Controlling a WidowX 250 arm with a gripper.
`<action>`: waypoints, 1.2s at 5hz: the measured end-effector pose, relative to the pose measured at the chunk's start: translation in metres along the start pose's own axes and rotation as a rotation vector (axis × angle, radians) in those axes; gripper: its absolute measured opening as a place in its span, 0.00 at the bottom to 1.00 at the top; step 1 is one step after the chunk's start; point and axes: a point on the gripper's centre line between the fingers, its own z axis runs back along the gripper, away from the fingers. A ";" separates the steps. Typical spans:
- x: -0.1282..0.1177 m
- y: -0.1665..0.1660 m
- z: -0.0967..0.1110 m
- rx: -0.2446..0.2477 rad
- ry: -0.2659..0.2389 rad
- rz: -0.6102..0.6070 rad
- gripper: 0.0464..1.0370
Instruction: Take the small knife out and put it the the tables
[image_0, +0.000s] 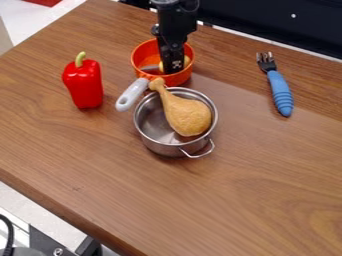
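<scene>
Brown wood-grain tabletop (267, 185), black panel (267, 17) along far edge, pale surface (30, 22) upper left

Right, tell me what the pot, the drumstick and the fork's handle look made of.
The pot looks like polished metal, probably steel, from its silvery shine. The drumstick may be moulded plastic or rubber: mottled brown, with a soft sheen. The fork's handle seems matte plastic or rubber, given its even blue and ridges.

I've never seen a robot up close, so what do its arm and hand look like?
The arm is black, with chunky sections and a rounded joint near the top. Its hand is black too, carrying a small white patterned marking low down.
</scene>
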 end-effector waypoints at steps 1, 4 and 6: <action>-0.001 0.006 0.001 -0.010 0.036 0.021 0.24; -0.001 0.013 0.018 -0.065 -0.022 0.106 0.24; 0.000 0.008 0.053 -0.061 -0.106 0.125 0.24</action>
